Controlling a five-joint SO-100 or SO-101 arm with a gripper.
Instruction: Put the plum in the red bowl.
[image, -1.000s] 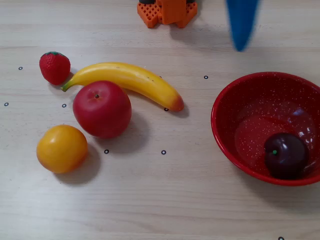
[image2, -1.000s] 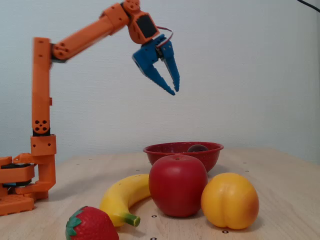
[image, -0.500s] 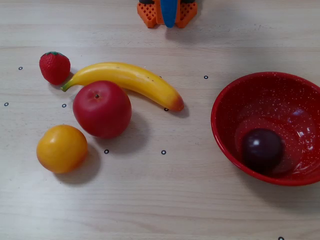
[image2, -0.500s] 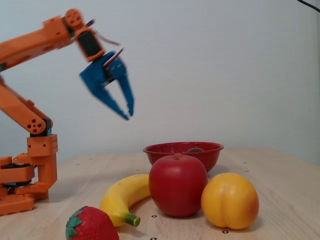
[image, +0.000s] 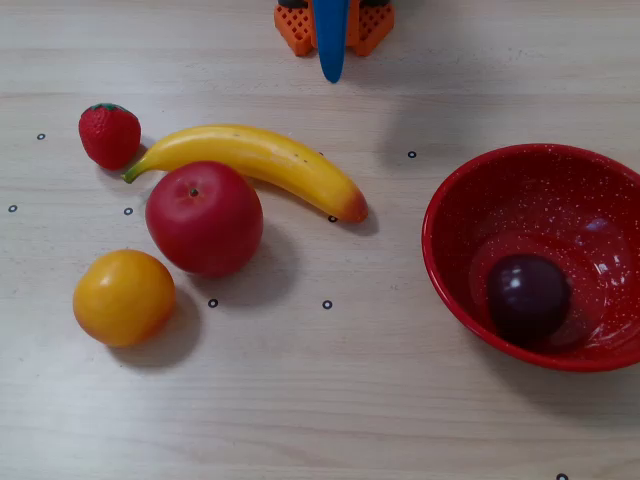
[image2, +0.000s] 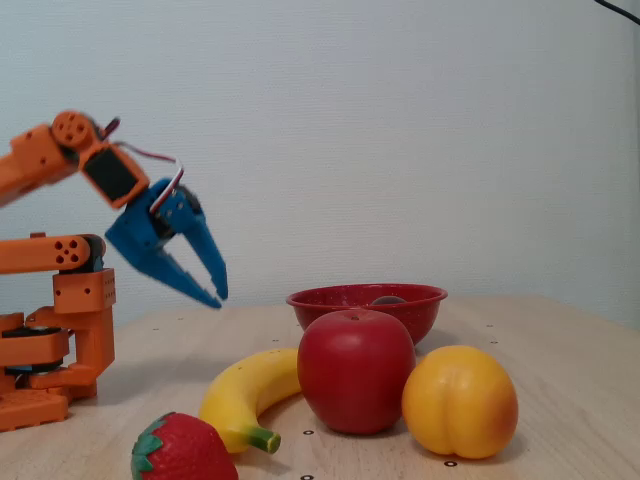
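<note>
The plum (image: 527, 296), small, dark purple and glossy, lies inside the red bowl (image: 450, 200) on its near side; in a fixed view only a sliver of the plum (image2: 388, 299) shows above the rim of the bowl (image2: 330, 305). My blue gripper (image2: 218, 298) hangs in the air near the arm's orange base, well away from the bowl, with its fingertips together and nothing between them. In a fixed view only its tip (image: 330, 65) shows at the top edge.
A red apple (image: 204, 217), an orange-yellow fruit (image: 124, 297), a banana (image: 255, 160) and a strawberry (image: 109, 134) lie in a group on the wooden table, left of the bowl. The arm's base (image2: 50, 340) stands at the table's far edge.
</note>
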